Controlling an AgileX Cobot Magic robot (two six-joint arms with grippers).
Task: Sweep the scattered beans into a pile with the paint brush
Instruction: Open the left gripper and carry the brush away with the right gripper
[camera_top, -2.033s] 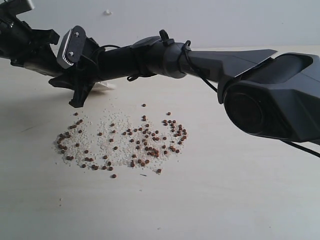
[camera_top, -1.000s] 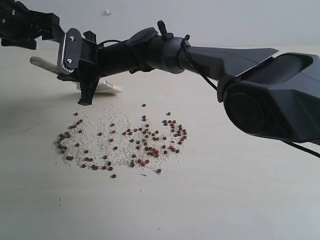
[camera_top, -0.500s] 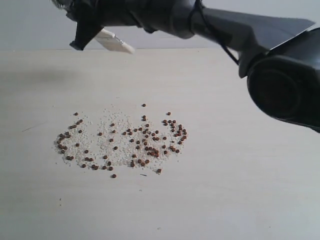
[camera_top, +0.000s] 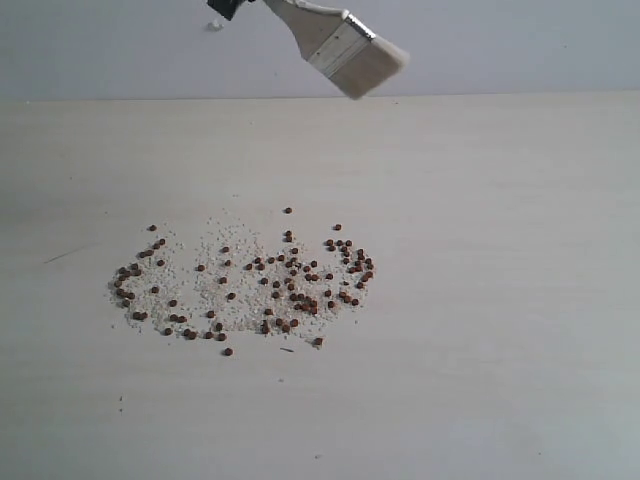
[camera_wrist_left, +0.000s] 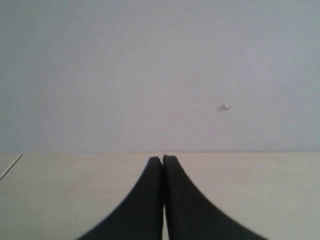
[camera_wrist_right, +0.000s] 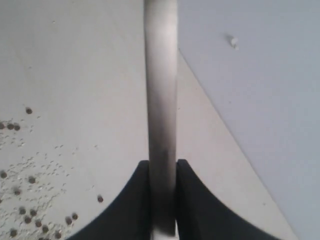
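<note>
The beans (camera_top: 290, 280) lie scattered over whitish grains in a wide patch on the pale table (camera_top: 480, 330), with no tight pile formed. The paint brush (camera_top: 340, 42) hangs high above the table's far side, bristles pointing down to the right. Its handle runs up to a black gripper tip (camera_top: 222, 7) at the top edge. In the right wrist view my right gripper (camera_wrist_right: 162, 167) is shut on the paint brush (camera_wrist_right: 161, 95), seen edge-on, with beans (camera_wrist_right: 30, 200) below. My left gripper (camera_wrist_left: 162, 161) is shut, holding nothing, and does not show in the exterior view.
A grey wall (camera_top: 500, 40) rises behind the table's far edge, with a small white speck (camera_top: 214, 24) on it. Bare tabletop surrounds the scattered patch on all sides.
The right arm has lifted up and out of the exterior view, carrying the brush from the table's far left to high above it. The left arm has left that view.
</note>
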